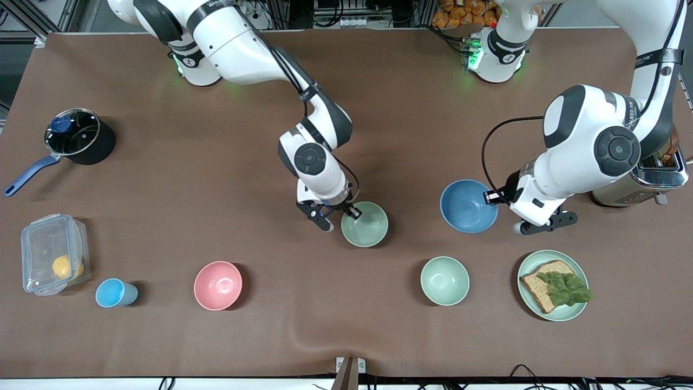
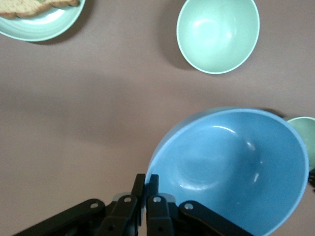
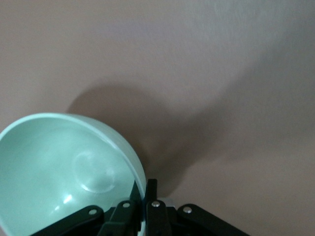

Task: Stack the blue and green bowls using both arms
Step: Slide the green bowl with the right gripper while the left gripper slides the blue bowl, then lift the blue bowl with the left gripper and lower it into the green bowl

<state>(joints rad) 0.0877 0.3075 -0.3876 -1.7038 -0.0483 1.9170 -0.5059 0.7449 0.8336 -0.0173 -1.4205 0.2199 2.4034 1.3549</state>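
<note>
Bowls gripped at rim by both arms, front view. Green bowl (image 1: 365,223) sits at frame centre on the brown table (image 1: 216,179); right gripper (image 1: 339,218), on the arm from the upper-left base, has its fingers pinched narrow on the bowl's rim, one inside and one outside the wall, as the right wrist view confirms (image 3: 143,194). Blue bowl (image 1: 468,206) lies right of centre; left gripper (image 1: 501,197), on the arm from the upper-right base, is clamped on its rim at the edge toward that arm, fingers (image 2: 151,183) nearly together w/ the thin wall between them. Both bowls appear upright. Other items: mint bowl (image 1: 445,280) and plate (image 1: 552,313) w/ bread and lettuce (image 1: 557,286), lower right; pink bowl (image 1: 217,285), light-blue cup (image 1: 115,293) and clear lidded box (image 1: 53,261), lower left; lidded saucepan (image 1: 76,135), upper left; toaster (image 1: 644,181), right edge, partly hidden by the left arm.
</note>
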